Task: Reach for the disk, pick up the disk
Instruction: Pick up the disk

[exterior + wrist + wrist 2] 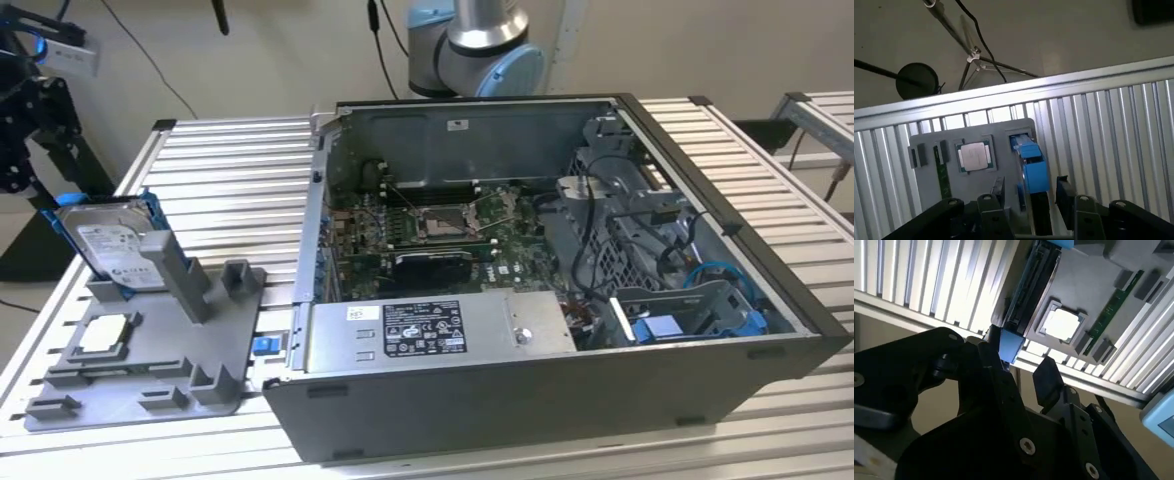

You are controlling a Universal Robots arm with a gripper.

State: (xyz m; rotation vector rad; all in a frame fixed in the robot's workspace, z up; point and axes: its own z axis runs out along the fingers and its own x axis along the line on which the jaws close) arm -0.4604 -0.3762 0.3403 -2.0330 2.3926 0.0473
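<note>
On the slatted worktop the disk stands in line between the wide-open fingers, seemingly untouched. The reach seems nearly done; picking calls for lowering, then closing.

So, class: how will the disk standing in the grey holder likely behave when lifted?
Probably stiff and heavy for its size: the disk is a flat metal slab in a blue frame. Standing on edge in the grey holder, it might tip if nudged sideways.

The tool straddles the disk, fingers apart.
</note>
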